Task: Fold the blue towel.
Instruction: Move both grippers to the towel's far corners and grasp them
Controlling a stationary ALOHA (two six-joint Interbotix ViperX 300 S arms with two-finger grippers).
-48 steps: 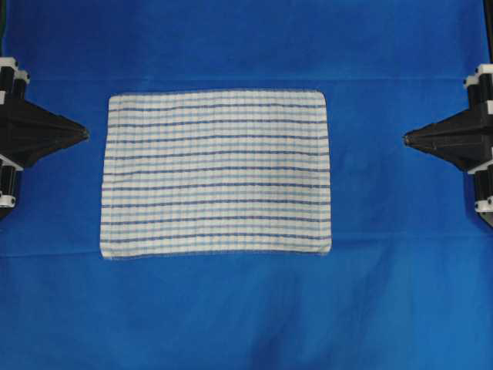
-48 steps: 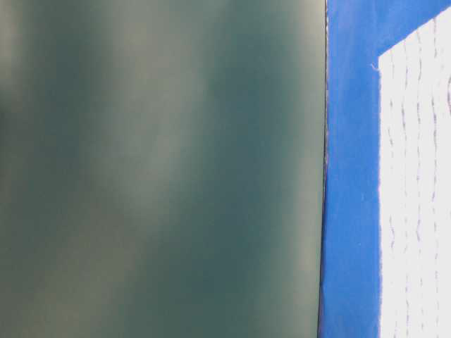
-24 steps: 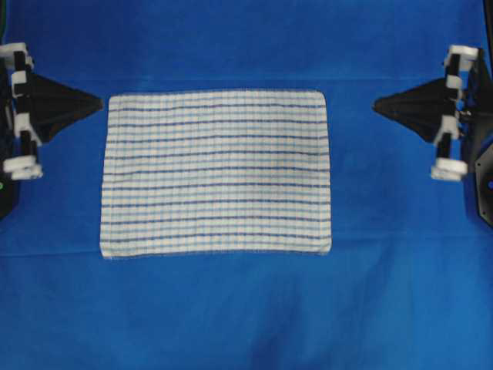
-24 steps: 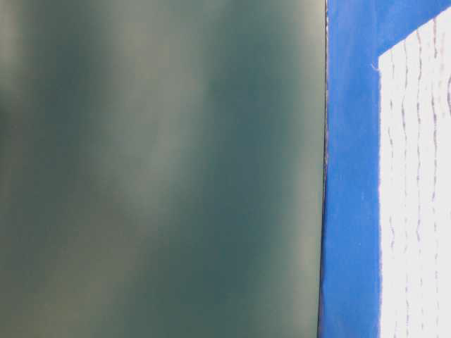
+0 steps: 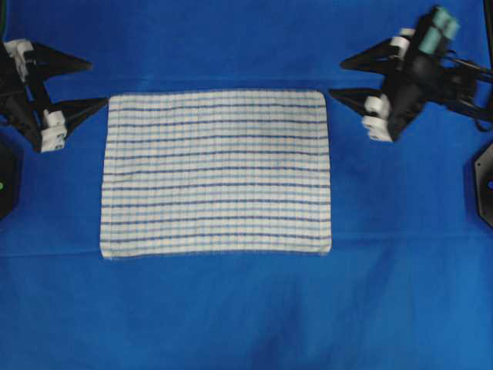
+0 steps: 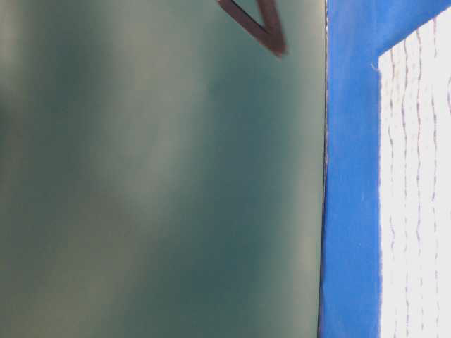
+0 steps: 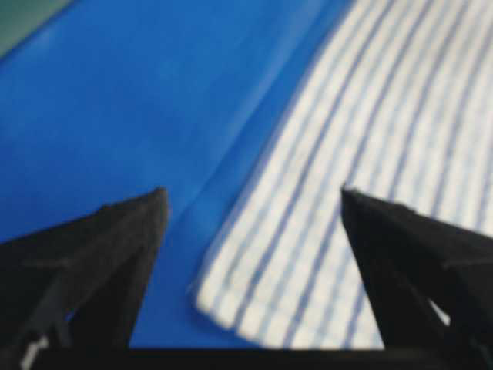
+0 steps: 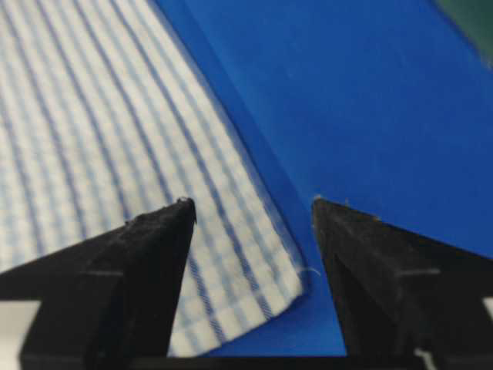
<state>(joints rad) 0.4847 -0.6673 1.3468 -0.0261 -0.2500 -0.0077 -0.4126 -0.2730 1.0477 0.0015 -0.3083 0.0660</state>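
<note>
The white towel with blue stripes (image 5: 216,173) lies flat and unfolded in the middle of the surface (image 5: 231,308), which is covered by a plain blue tablecloth (image 5: 231,46). The left gripper (image 5: 96,83) sits just off the towel's far left corner with its two dark fingers spread apart and nothing between them; its lower finger tip (image 5: 100,102) comes right up to the towel's edge, though contact cannot be told. In the left wrist view the fingers frame that corner (image 7: 208,304), one over bare tablecloth and one over the striped cloth. The right gripper (image 5: 337,79) is likewise spread wide and empty, just off the far right corner of the towel, its lower finger tip close to the edge. The right wrist view shows the corner (image 8: 296,281) between its fingers. In the table-level view only a dark finger tip (image 6: 271,39) shows at the top, against a blurred green background, with a strip of tablecloth and towel at the right.
</note>
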